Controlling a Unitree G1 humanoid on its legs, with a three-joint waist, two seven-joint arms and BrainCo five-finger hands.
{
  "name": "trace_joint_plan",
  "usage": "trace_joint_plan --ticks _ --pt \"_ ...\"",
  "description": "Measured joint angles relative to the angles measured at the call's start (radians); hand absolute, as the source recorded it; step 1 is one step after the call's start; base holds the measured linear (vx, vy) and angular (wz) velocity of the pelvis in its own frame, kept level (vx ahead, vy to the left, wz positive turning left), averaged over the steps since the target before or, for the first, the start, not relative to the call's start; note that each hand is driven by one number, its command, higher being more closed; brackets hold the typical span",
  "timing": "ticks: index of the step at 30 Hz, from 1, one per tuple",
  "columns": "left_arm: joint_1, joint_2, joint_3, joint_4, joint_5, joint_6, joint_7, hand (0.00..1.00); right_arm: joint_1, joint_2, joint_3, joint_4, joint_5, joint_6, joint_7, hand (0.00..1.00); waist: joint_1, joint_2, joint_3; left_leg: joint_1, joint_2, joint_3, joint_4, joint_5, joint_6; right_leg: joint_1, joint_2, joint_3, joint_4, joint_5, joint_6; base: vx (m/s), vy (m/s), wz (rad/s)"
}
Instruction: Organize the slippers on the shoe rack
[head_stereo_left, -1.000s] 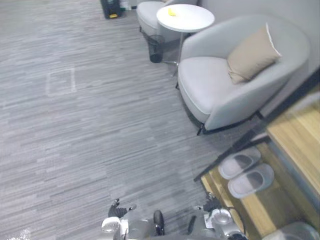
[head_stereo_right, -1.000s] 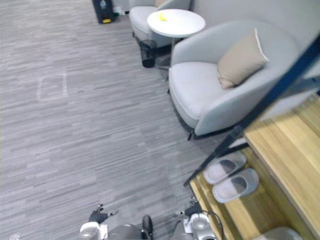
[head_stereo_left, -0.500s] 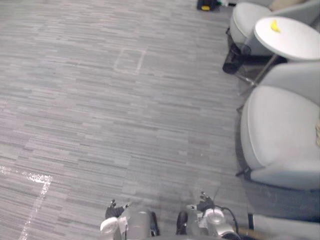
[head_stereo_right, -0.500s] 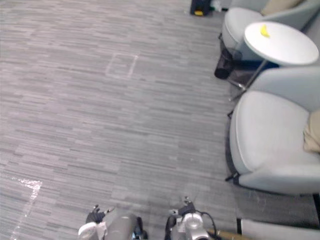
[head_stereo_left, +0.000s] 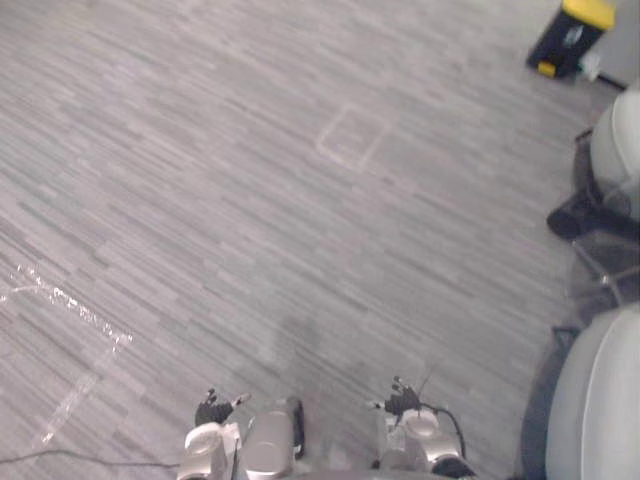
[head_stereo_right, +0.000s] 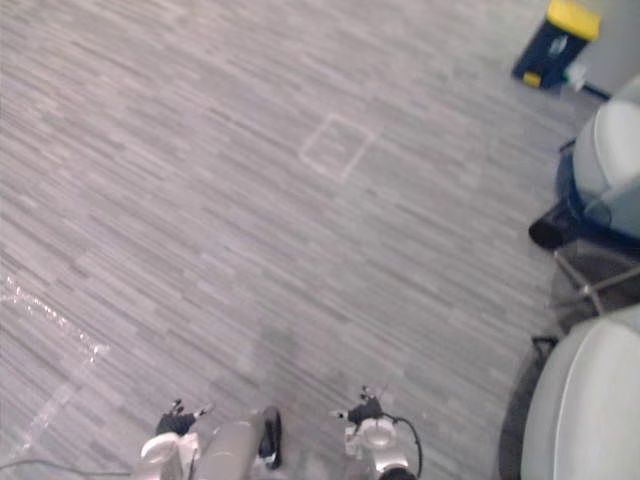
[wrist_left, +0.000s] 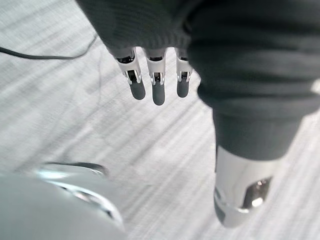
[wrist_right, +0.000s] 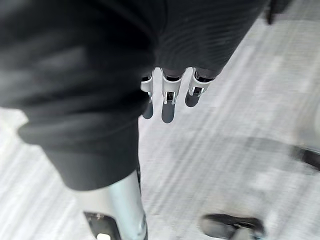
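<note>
Hanging over grey floor (head_stereo_left: 250, 200), left hand (wrist_left: 158, 91) and right hand (wrist_right: 168, 109) hold nothing.

No legible text, labels or numbers

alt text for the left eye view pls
Grey striped floor with a taped square outline. A grey armchair and a yellow-topped dark box sit at the right edge; the left hand and right hand hang open at the bottom.
</note>
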Motion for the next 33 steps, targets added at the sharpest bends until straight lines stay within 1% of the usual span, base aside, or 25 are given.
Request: trace_joint_plan --ticks 1,3,4,6,7,9,10,11,12,13,14,15,16,19,20,21,22,23,24,25,26,28,30,31,33 --pt "0.000 -0.001 0.000 0.007 -0.006 0.000 0.000 0.00 -0.003 -0.002 0.000 -0.008 0.000 -0.004 0.001 0.00 -0.011 0.000 0.000 0.025 0.000 -0.010 -0.016 0.001 -0.004 -0.031 0.016 -0.009 -0.054 -0.017 -0.006 0.41 0.015 0.53" --pt "-0.007 -0.009 0.000 0.020 -0.007 0.002 0.000 0.00 -0.007 -0.011 -0.002 -0.012 0.000 -0.006 0.001 0.00 -0.030 0.000 0.000 0.095 -0.009 -0.041 -0.066 -0.014 -0.018 -0.111 0.063 -0.045 -0.304 -0.018 -0.001 0.54 -0.001 0.58" --pt "-0.015 -0.018 -0.002 0.027 -0.007 0.002 0.000 0.00 -0.007 -0.016 -0.005 -0.020 0.000 -0.007 0.001 0.00 -0.033 -0.002 -0.001 0.148 -0.022 -0.073 -0.110 -0.027 -0.032 -0.139 0.098 -0.044 -0.565 0.055 0.002 0.47 -0.007 0.61" --pt "-0.020 -0.020 -0.010 0.027 -0.007 0.002 -0.001 0.00 -0.010 -0.016 -0.006 -0.020 0.000 -0.006 0.002 0.00 -0.042 -0.011 -0.003 0.203 -0.040 -0.121 -0.153 -0.040 -0.050 -0.163 0.116 -0.029 -0.758 0.131 0.014 0.47 -0.057 0.78" --pt "-0.018 -0.020 -0.011 0.027 -0.006 0.002 -0.001 0.00 -0.013 -0.016 -0.006 -0.022 0.000 -0.004 0.002 0.00 -0.050 -0.014 -0.004 0.235 -0.045 -0.147 -0.169 -0.055 -0.057 -0.168 0.118 -0.017 -0.794 0.148 0.008 0.66 -0.142 0.98" --pt "-0.007 -0.034 -0.003 0.027 -0.006 0.002 -0.001 0.00 -0.015 -0.025 -0.013 -0.028 0.000 -0.002 0.003 0.00 -0.060 0.010 -0.020 0.281 -0.011 -0.211 -0.147 -0.087 -0.080 -0.174 0.143 0.024 -0.704 0.250 -0.072 0.83 -0.217 0.98" --pt "-0.004 -0.058 0.008 0.027 -0.004 0.000 -0.001 0.00 -0.015 -0.020 -0.032 -0.032 -0.001 0.000 0.004 0.00 -0.058 0.047 -0.028 0.231 0.028 -0.224 0.014 -0.083 -0.088 -0.162 0.157 -0.012 -0.646 0.211 -0.094 0.70 -0.185 0.73" --pt "-0.002 -0.062 0.015 0.027 -0.004 0.000 -0.001 0.00 -0.015 -0.018 -0.040 -0.041 -0.001 0.001 0.005 0.00 -0.060 0.058 -0.026 0.203 0.038 -0.221 0.087 -0.076 -0.099 -0.145 0.162 -0.024 -0.642 0.192 -0.098 0.70 -0.206 0.53" --pt "-0.004 -0.080 0.041 0.026 -0.004 0.001 -0.001 0.00 -0.009 -0.017 -0.045 -0.053 -0.001 0.006 0.006 0.00 -0.064 0.079 -0.025 0.136 0.066 -0.211 0.262 -0.035 -0.147 -0.112 0.181 -0.038 -0.636 0.161 -0.104 0.54 -0.147 0.21" --pt "0.010 -0.103 0.087 0.012 -0.008 0.002 -0.002 0.00 0.004 -0.014 -0.038 -0.068 -0.001 0.011 0.009 0.00 -0.062 0.100 -0.023 0.028 0.116 -0.187 0.528 0.126 -0.175 -0.044 0.212 -0.039 -0.653 0.119 -0.118 0.81 -0.162 0.05" --pt "0.021 -0.108 0.098 -0.004 -0.005 0.001 -0.001 0.00 0.012 -0.005 -0.030 -0.068 0.001 0.014 0.011 0.00 -0.047 0.106 -0.022 -0.028 0.159 -0.158 0.676 0.153 -0.180 0.006 0.231 -0.031 -0.665 0.089 -0.127 0.68 -0.089 -0.12" --pt "0.016 -0.107 0.107 -0.024 -0.004 0.001 -0.002 0.00 0.015 0.009 -0.027 -0.068 0.003 0.015 0.011 0.00 -0.034 0.102 -0.015 -0.101 0.205 -0.113 0.808 0.125 -0.167 0.083 0.245 -0.022 -0.680 0.044 -0.137 0.78 -0.061 -0.08" --pt "0.011 -0.105 0.108 -0.051 -0.005 -0.001 -0.003 0.00 0.026 0.024 -0.027 -0.067 0.004 0.016 0.010 0.00 -0.023 0.084 -0.010 -0.180 0.216 -0.092 0.857 0.091 -0.155 0.159 0.242 -0.013 -0.705 0.009 -0.130 0.62 -0.053 -0.04" --pt "0.011 -0.094 0.108 -0.097 -0.006 -0.006 -0.003 0.00 0.030 0.034 -0.013 -0.066 0.005 0.022 0.006 0.00 -0.003 0.048 -0.020 -0.330 0.214 -0.022 0.737 0.029 -0.138 0.278 0.214 0.017 -0.785 -0.014 -0.100 0.67 0.008 -0.24" --pt "0.011 -0.096 0.108 -0.120 -0.006 -0.013 -0.003 0.00 0.020 0.034 -0.012 -0.067 0.005 0.023 -0.002 0.00 0.003 0.027 -0.010 -0.396 0.191 0.012 0.530 0.022 -0.124 0.350 0.182 0.042 -0.830 -0.024 -0.082 0.67 0.139 -0.31" --pt "0.009 -0.098 0.108 -0.124 -0.006 -0.016 -0.003 0.00 0.016 0.034 -0.014 -0.067 0.005 0.023 -0.003 0.00 0.006 0.026 -0.009 -0.409 0.181 0.011 0.462 0.026 -0.127 0.366 0.174 0.048 -0.839 -0.025 -0.080 0.67 0.184 -0.41" --pt "0.004 -0.101 0.109 -0.127 -0.006 -0.018 -0.003 0.00 0.010 0.035 -0.021 -0.066 0.004 0.023 -0.005 0.00 0.014 0.027 -0.007 -0.419 0.163 0.007 0.326 0.056 -0.133 0.389 0.155 0.059 -0.843 -0.029 -0.074 0.51 0.222 -0.54" --pt "0.004 -0.106 0.109 -0.130 -0.006 -0.019 -0.002 0.00 0.010 0.034 -0.029 -0.066 0.003 0.022 -0.006 0.00 0.029 0.028 -0.007 -0.408 0.141 -0.020 0.108 0.157 -0.151 0.421 0.132 0.081 -0.843 -0.050 -0.043 0.63 0.297 -0.75" --pt "0.005 -0.114 0.109 -0.127 -0.008 -0.021 -0.001 0.00 0.011 0.031 -0.030 -0.060 0.003 0.023 -0.007 0.00 0.039 0.030 -0.007 -0.382 0.129 -0.022 0.071 0.315 -0.126 0.453 0.120 0.113 -0.844 -0.074 -0.010 0.62 0.312 -0.52" --pt "-0.007 -0.095 0.107 -0.122 -0.007 -0.021 -0.002 0.00 0.006 0.029 -0.005 -0.056 0.002 0.025 -0.003 0.00 0.036 -0.004 -0.007 -0.378 0.100 0.001 0.091 0.266 -0.127 0.458 0.084 0.124 -0.840 -0.072 -0.016 0.61 0.324 -0.30" --pt "-0.008 -0.092 0.107 -0.120 -0.007 -0.024 -0.002 0.00 -0.001 0.031 -0.016 -0.061 0.002 0.024 -0.006 0.00 0.031 -0.006 -0.009 -0.380 0.097 0.000 0.131 0.213 -0.110 0.443 0.076 0.148 -0.809 -0.032 -0.033 0.61 0.347 -0.11" --pt "-0.006 -0.085 0.104 -0.119 -0.015 -0.018 -0.001 0.00 0.004 0.033 -0.032 -0.062 0.001 0.020 -0.006 0.00 0.030 -0.022 -0.019 -0.351 0.089 0.021 0.215 0.115 -0.074 0.435 0.043 0.186 -0.696 -0.001 -0.004 0.62 0.345 -0.21" --pt "-0.006 -0.067 0.068 -0.084 -0.013 -0.013 -0.001 0.00 0.010 0.029 -0.049 -0.058 -0.001 0.018 -0.006 0.00 0.028 -0.024 -0.021 -0.249 0.078 0.065 0.237 0.031 -0.052 0.336 0.001 0.216 -0.346 0.046 0.068 0.59 0.291 -0.29" --pt "-0.007 -0.065 0.058 -0.073 -0.011 -0.007 -0.001 0.00 0.013 0.029 -0.048 -0.056 -0.001 0.019 -0.002 0.00 0.024 -0.019 -0.018 -0.202 0.076 0.073 0.228 0.011 -0.049 0.280 -0.004 0.213 -0.188 0.058 0.086 0.53 0.223 -0.37" --pt "-0.007 -0.068 0.046 -0.058 -0.007 0.006 0.000 0.00 0.032 0.030 -0.049 -0.057 -0.001 0.019 0.001 0.00 0.005 -0.001 -0.006 -0.069 0.075 0.084 0.165 -0.021 -0.048 0.143 -0.014 0.125 0.092 0.036 0.052 0.53 0.154 -0.23"
